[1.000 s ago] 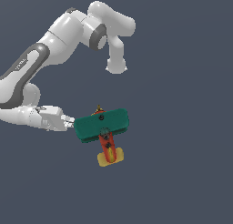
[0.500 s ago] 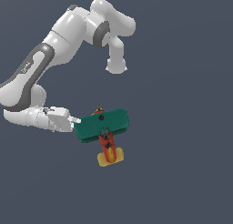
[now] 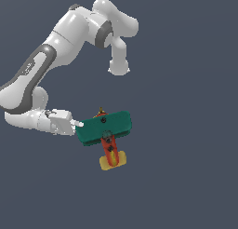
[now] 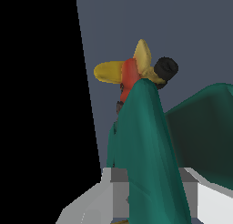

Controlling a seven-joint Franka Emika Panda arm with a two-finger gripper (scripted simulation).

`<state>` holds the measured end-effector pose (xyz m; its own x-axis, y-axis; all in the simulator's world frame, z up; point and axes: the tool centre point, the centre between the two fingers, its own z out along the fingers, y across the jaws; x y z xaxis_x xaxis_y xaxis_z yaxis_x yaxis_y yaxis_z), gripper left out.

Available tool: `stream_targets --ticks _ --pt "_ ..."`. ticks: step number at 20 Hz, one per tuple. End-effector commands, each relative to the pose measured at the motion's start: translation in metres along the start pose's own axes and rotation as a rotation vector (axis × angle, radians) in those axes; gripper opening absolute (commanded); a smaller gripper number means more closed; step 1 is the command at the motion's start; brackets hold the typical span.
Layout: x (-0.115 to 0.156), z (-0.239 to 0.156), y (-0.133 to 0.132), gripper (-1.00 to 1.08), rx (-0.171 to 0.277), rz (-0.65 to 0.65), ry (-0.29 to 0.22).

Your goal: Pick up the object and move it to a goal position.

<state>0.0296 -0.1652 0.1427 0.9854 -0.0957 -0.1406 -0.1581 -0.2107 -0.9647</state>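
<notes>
Gripping the near end of a teal wing, the jaws [image 3: 78, 125] are closed on the toy biplane [image 3: 106, 133]; in the wrist view the grey fingers [image 4: 119, 186] sit on either side of the wing's edge, which fills the space between them. The wing [image 4: 148, 150] rises straight out from the fingers, so it blocks most of that camera's sight of the rest of the toy. Past the wing's far end a red-orange body [image 4: 129, 79], a yellow part [image 4: 108, 72] and a black wheel [image 4: 165, 68] show against plain blue-grey. A second teal wing [image 4: 205, 123] spreads beside the first.

In the exterior view the biplane lies just off the tip of the white robot arm [image 3: 56, 60], wings broadside to the camera, with the red-orange body running from the wings down to the yellow tail [image 3: 113, 160]. Something small and yellow [image 3: 100, 112] pokes out above the wings. Around the biplane only even dark blue-grey background [image 3: 186, 153] is visible. The arm's upper links arch well above the biplane.
</notes>
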Motion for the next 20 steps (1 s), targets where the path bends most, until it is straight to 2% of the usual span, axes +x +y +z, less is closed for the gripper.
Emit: stream_targets --ticks 1,11,20 --pt "0.0 0.0 0.001 -1.0 0.0 0.001 0.0" --pt "-0.003 0.005 -0.009 -1.0 -0.001 0.001 0.0" --pt "-0.014 0.026 -0.05 -1.0 -0.003 0.004 -0.001"
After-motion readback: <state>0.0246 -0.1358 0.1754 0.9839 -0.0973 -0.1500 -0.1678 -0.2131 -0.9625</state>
